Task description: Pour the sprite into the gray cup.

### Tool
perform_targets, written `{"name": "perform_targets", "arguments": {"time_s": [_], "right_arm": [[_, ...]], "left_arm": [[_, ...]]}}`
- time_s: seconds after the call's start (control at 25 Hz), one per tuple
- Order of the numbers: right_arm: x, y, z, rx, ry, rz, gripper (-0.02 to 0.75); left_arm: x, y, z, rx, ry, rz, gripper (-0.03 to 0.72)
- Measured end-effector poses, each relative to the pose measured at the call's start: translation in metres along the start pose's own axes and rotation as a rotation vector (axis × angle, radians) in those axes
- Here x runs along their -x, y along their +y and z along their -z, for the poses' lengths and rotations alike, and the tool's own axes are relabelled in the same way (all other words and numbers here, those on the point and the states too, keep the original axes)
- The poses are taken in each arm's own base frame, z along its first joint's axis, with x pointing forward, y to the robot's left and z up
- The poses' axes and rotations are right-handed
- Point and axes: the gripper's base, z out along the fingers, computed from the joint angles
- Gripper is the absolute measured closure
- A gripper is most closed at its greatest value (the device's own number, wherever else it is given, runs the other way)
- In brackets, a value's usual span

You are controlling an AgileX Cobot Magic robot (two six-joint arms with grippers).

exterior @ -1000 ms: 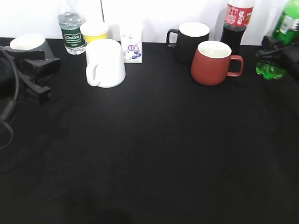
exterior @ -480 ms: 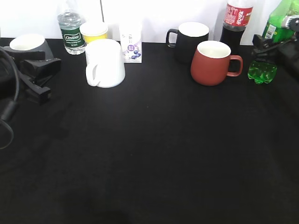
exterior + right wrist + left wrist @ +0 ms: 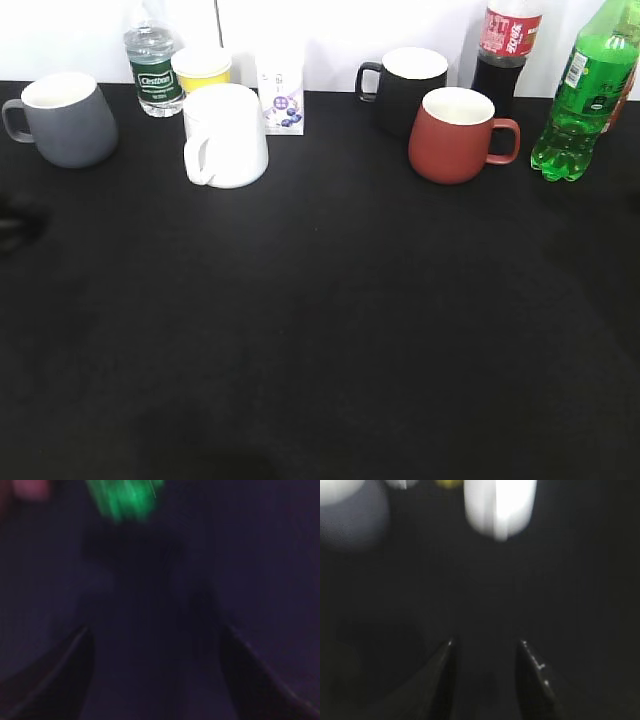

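The sprite [image 3: 584, 96], a green bottle, stands upright at the far right of the black table, free of any gripper. The gray cup [image 3: 66, 121] stands upright at the far left, handle to the left. Neither gripper shows clearly in the exterior view. In the blurred left wrist view my left gripper [image 3: 486, 643] is open and empty, with the gray cup [image 3: 351, 516] ahead to its upper left. In the blurred right wrist view my right gripper [image 3: 155, 629] is open wide and empty, with the sprite [image 3: 125, 497] a green smear ahead.
A white mug [image 3: 226, 135], water bottle [image 3: 153, 62], yellow cup [image 3: 201, 68] and small carton [image 3: 281, 90] stand at back left. A black mug [image 3: 405, 85], red mug [image 3: 455, 135] and cola bottle [image 3: 505, 50] stand at back right, beside the sprite.
Both arms have pulled back out of the exterior view. The right gripper let go of the sprite, which now stands upright. The left gripper left the gray cup, now fully visible.
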Motion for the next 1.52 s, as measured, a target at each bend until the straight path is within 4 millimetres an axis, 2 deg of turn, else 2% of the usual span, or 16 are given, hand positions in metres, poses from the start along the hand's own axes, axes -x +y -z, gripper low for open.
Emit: {"name": "perform_targets", "arguments": {"time_s": [0.12, 0.16, 0.24, 0.36, 0.48, 0.56, 0.64, 0.76, 0.84, 0.88, 1.2, 1.32, 1.52], "right_arm": [[0.009, 0.017, 0.065, 0.206, 0.115, 0.034, 0.162], [0.006, 0.019, 0.082, 0.235, 0.127, 0.05, 0.162], [-0.007, 0.018, 0.124, 0.233, 0.086, 0.077, 0.162], [-0.036, 0.008, 0.193, 0.137, -0.094, 0.044, 0.162], [-0.076, 0.006, 0.239, 0.122, -0.19, 0.009, 0.162], [-0.107, 0.0, 0.266, 0.074, -0.317, 0.007, 0.164], [-0.141, -0.005, 0.269, 0.02, -0.395, 0.014, 0.164], [-0.179, -0.005, 0.236, 0.007, -0.366, 0.015, 0.164], [-0.188, -0.005, 0.213, 0.006, -0.296, 0.017, 0.164], [-0.189, -0.005, 0.207, 0.006, -0.286, 0.017, 0.164], [-0.18, -0.001, 0.199, 0.041, -0.393, 0.026, 0.164], [-0.18, -0.001, 0.199, 0.041, -0.4, 0.026, 0.164], [-0.179, -0.001, 0.2, 0.041, -0.403, 0.027, 0.164]], "left_arm": [[-0.001, -0.001, 0.027, 0.002, 0.291, 0.013, 0.378], [-0.005, -0.001, 0.037, 0.004, 0.365, 0.013, 0.37], [-0.015, -0.001, 0.06, 0.005, 0.401, 0.011, 0.365], [-0.033, 0.0, 0.117, -0.009, 0.157, 0.044, 0.365], [-0.063, 0.003, 0.166, -0.008, -0.098, 0.052, 0.365], [-0.077, 0.009, 0.182, 0.04, -0.198, 0.038, 0.365], [-0.087, 0.012, 0.179, 0.062, -0.205, 0.033, 0.365], [-0.108, 0.013, 0.138, 0.075, -0.053, 0.027, 0.364], [-0.111, 0.013, 0.133, 0.077, -0.039, 0.025, 0.364], [-0.109, 0.013, 0.132, 0.074, -0.066, 0.024, 0.364], [-0.106, 0.01, 0.121, 0.035, -0.132, 0.032, 0.361], [-0.106, 0.01, 0.121, 0.034, -0.132, 0.033, 0.258], [-0.106, 0.01, 0.121, 0.034, -0.132, 0.033, 0.25]]}}
